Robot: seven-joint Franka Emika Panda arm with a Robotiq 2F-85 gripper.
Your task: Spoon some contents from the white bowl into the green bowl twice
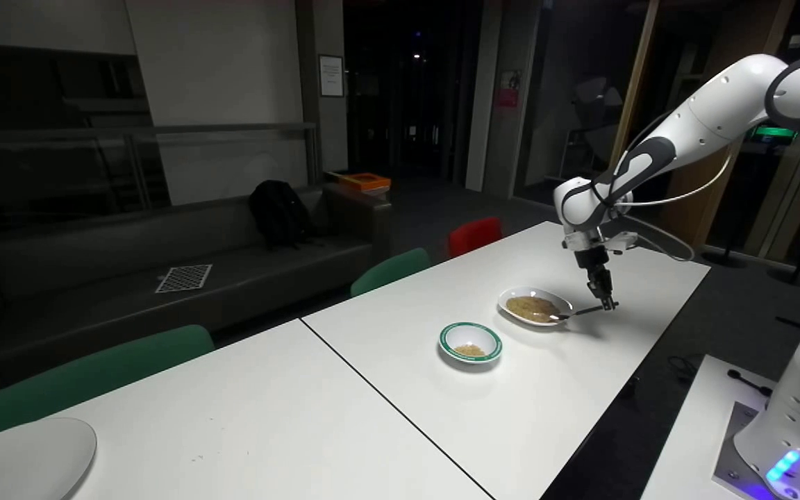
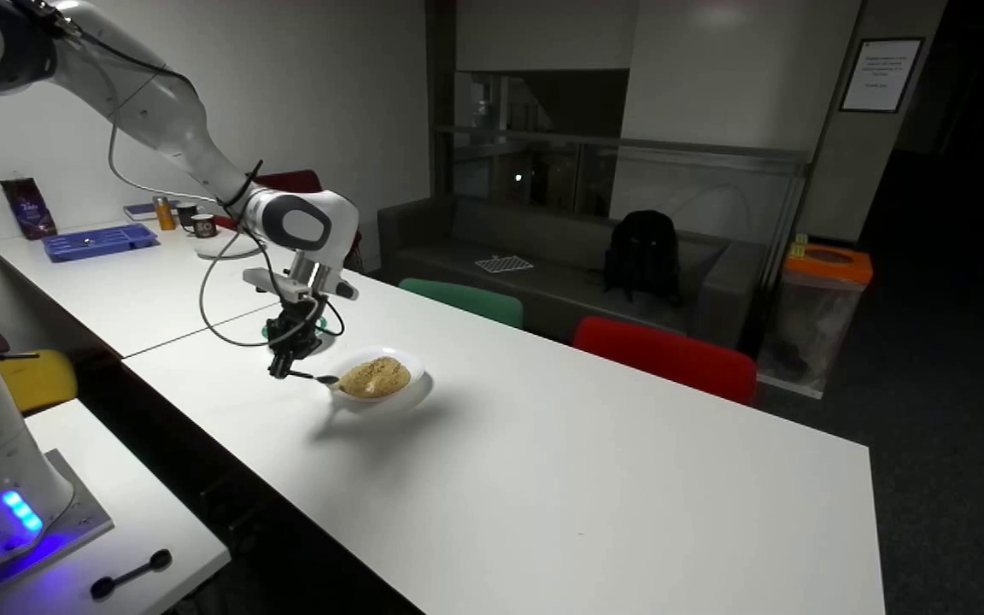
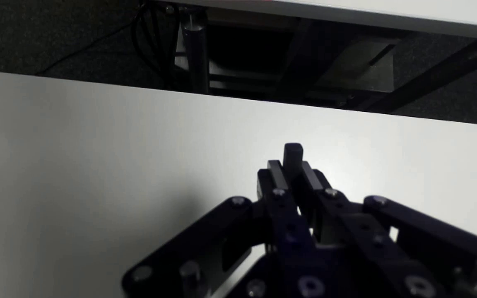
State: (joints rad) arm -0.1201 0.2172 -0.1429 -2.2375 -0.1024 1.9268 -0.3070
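White and wide, the counter (image 1: 532,396) bears the white bowl (image 1: 547,295) and, near but apart from it, the smaller green bowl (image 1: 469,335). Beside the white bowl, above the counter, the pincer (image 1: 607,303) is clamped on the handle of a dark spoon (image 1: 584,311); its head is at that bowl's rim. Tan grains (image 1: 530,307) lie in the white bowl, a smaller patch in the green bowl.

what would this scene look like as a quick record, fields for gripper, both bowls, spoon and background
gripper: shut on the spoon
white bowl: broad heap of tan-brown contents
green bowl: smaller patch of similar matter
spoon: head at the white bowl's rim, contact and load unclear
background: black backpack on a sofa, red chair at the table
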